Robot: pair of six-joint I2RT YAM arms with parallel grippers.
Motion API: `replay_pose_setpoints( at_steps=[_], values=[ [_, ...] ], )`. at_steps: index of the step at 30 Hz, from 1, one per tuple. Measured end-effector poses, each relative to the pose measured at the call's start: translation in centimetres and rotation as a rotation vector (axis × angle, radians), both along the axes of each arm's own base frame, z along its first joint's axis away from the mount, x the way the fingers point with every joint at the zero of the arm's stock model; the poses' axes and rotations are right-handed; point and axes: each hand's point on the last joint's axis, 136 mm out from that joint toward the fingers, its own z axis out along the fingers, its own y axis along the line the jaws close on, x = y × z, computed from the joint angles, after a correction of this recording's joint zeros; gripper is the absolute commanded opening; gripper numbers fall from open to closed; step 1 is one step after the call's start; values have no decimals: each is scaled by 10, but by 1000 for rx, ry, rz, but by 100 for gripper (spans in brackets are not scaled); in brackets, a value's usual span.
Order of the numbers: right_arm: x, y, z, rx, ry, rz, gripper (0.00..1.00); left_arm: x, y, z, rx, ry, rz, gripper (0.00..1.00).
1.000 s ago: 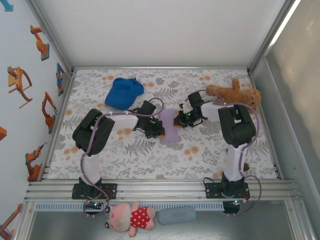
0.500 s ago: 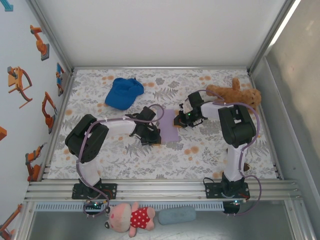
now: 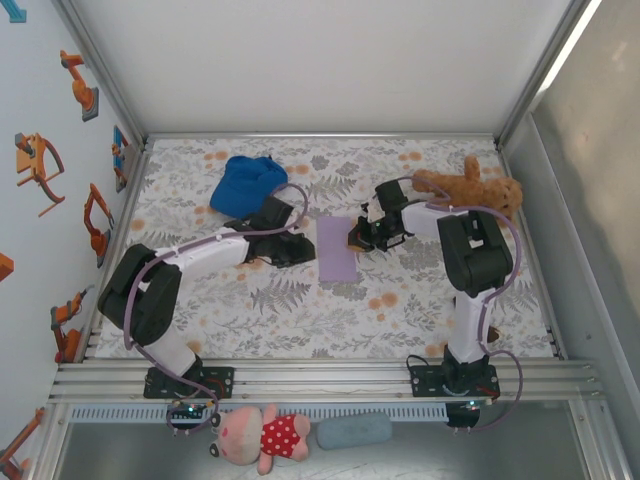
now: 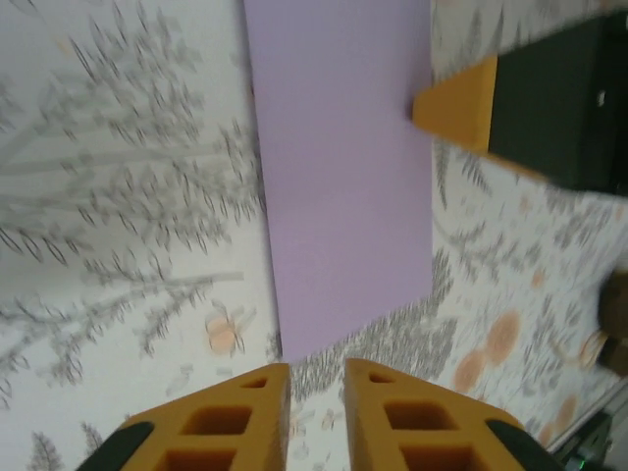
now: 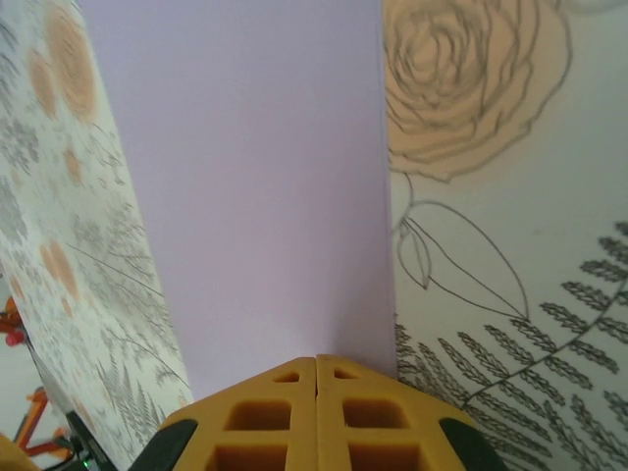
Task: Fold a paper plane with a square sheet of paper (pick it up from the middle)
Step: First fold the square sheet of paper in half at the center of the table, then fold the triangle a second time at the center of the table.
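Flat on the floral cloth [image 3: 200, 300], mid-table between the two grippers: lavender paper [image 3: 337, 250], thin, matte and smooth, a long rectangle with crisp straight edges and square corners.

Right gripper [image 5: 316, 361]: blocky orange fingers with moulded hollow cells, pressed tip to tip with no gap, set down on the paper just inside its right edge. Nipping the sheet or merely pressing on it: cannot tell.

Left gripper [image 4: 316, 371]: same orange cellular fingers, parted by a narrow slit with nothing in it, tips just short of the paper's nearest edge, not touching.

Cloth white, printed with grey ferns, outlined roses and peach blooms.

Far left of the paper, close by the left arm: crumpled blue fabric cap [image 3: 248, 182]. Far right: brown plush bear [image 3: 470, 188], fuzzy, well apart from the paper.
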Motion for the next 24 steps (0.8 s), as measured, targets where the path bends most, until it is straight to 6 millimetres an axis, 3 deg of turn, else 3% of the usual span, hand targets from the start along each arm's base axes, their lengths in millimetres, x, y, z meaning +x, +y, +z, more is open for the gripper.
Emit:
replay_pose_setpoints(
  at_steps=[5, 7, 10, 13, 18, 24],
  values=[
    [15, -7, 48, -18, -132, -77, 23, 24, -4, 10, -64, -37, 67, 38],
    [16, -15, 72, -29, -207, -112, 29, 31, -11, 9, -75, -35, 71, 40],
    [12, -28, 91, -56, -274, -165, 36, 42, -20, 4, -87, -25, 81, 40],
    [3, -40, 89, -85, -284, -208, 40, 50, -26, 1, -107, -7, 96, 41],
    [-18, -52, 60, -114, -226, -246, 44, 63, -38, 0, -141, 8, 113, 41],
    [-36, -40, 47, -2, -136, -259, 43, 70, -48, -20, -166, 83, 159, 41]
  ],
)
